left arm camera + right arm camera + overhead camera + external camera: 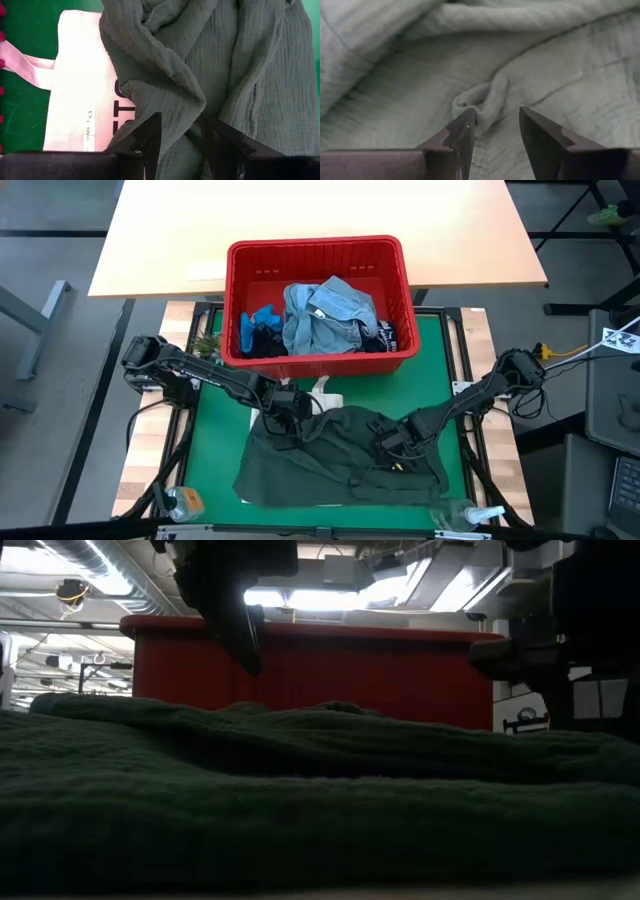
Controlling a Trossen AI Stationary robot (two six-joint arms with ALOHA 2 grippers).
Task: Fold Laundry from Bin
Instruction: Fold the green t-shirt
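The dark green garment [340,460] is spread at lower centre, hiding most of a white tote bag [80,85]. A fold is below the left gripper [180,142]; a ridge is between the open jaws of the right gripper [495,127]. The remaining laundry [325,315] sits in the red bin [320,252], upper centre.

Looks like a lab or workshop space, nothing homey about it. Exposed ducts [90,560] and strip lights [330,598] are seen overhead in the low view, cables [160,442] are draped around a green mat [215,450], and a plain wooden table [320,220] is set on a grey floor [50,380].
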